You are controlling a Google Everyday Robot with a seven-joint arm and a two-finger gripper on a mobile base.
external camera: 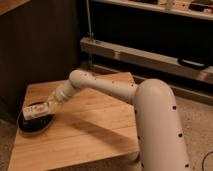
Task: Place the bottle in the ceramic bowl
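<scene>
The black ceramic bowl (31, 126) sits near the left edge of the wooden table (85, 125). The small clear bottle (36, 111) with a pale label lies sideways just over the bowl's inside. My gripper (49, 106) is at the end of the white arm that reaches left across the table; it is at the bottle's right end, right above the bowl's right rim. The bottle's cap is not clear to see.
A dark cabinet wall stands behind the table on the left. A metal shelf rail (145, 57) runs across the back right. My white arm body (160, 130) fills the right foreground. Speckled floor lies around the table.
</scene>
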